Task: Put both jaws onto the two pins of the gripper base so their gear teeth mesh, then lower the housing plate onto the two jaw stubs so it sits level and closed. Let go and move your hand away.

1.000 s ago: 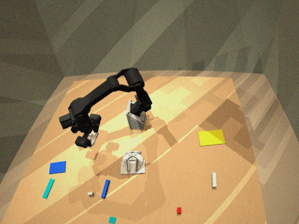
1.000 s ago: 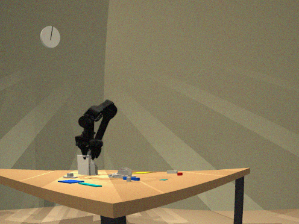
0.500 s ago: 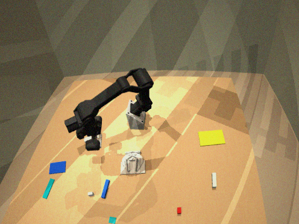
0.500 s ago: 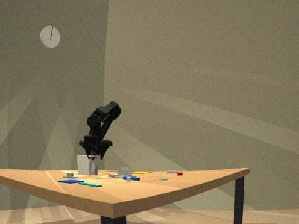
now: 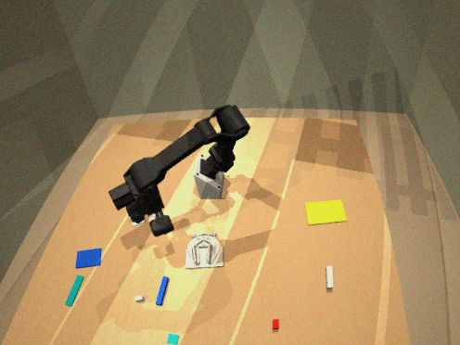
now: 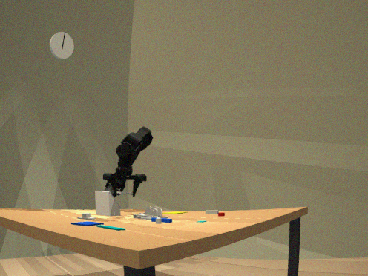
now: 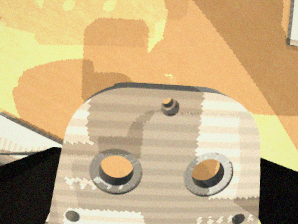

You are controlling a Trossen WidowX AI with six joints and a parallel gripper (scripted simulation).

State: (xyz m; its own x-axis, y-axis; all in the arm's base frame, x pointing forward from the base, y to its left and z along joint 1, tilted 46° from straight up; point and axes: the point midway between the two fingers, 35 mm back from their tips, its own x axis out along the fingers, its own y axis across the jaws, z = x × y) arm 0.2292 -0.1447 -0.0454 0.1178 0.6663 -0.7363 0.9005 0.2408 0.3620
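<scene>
My gripper point(image 5: 147, 223) is shut on the housing plate point(image 7: 160, 163), a pale flat plate with a rounded top and two round holes. The wrist view shows it held across its width between my dark fingers. In the top view the plate is mostly hidden by my hand, which hangs above the table, left of and a little behind the gripper base. The gripper base point(image 5: 204, 251) lies flat on the table with both jaws on it. In the exterior view my gripper point(image 6: 124, 191) hangs well above the table, left of the base point(image 6: 152, 212).
The arm's grey pedestal point(image 5: 210, 182) stands behind the base. Flat coloured pieces lie around: a blue square point(image 5: 88, 258), a teal strip point(image 5: 74, 290), a blue bar point(image 5: 161, 290), a yellow sheet point(image 5: 325, 211), a white bar point(image 5: 329, 276), a red block point(image 5: 275, 324).
</scene>
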